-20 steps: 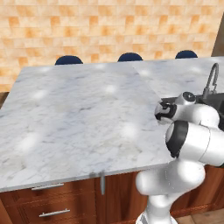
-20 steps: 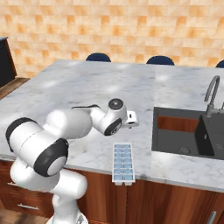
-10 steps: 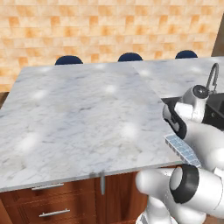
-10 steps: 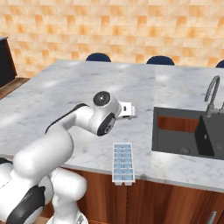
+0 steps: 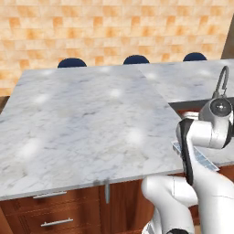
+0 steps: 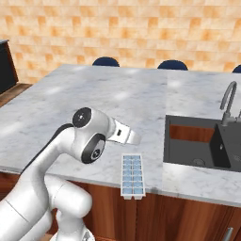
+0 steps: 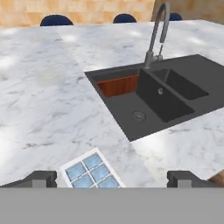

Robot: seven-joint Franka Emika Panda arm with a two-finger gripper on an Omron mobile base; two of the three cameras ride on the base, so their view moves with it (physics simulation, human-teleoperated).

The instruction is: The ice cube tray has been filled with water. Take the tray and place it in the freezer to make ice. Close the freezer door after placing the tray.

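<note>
Down at the near edge of the grey-veined white marble counter [image 6: 117, 101] lies the small white rectangular ice cube tray [image 6: 132, 175], flat, its two rows of cells filled with pale blue glossy water [image 6: 133, 170]. It sits just beside the black double-bowl sink [image 6: 202, 146], on the sink's left in the right base view. The two-finger dark-tipped gripper [image 7: 111, 178] hangs above the tray with its fingers [image 7: 41, 178] spread wide and nothing between them; the tray's far end shows between the tips, nearer the left one, and not touching either.

The hand view shows the sink's drain and the curved grey faucet [image 7: 155, 35] up close. The right base view gives the tray whole. The left base view shows just a sliver of the tray behind the white arm [image 5: 201, 137], plus wooden drawers with silver handles [image 5: 57, 222] under the counter.
</note>
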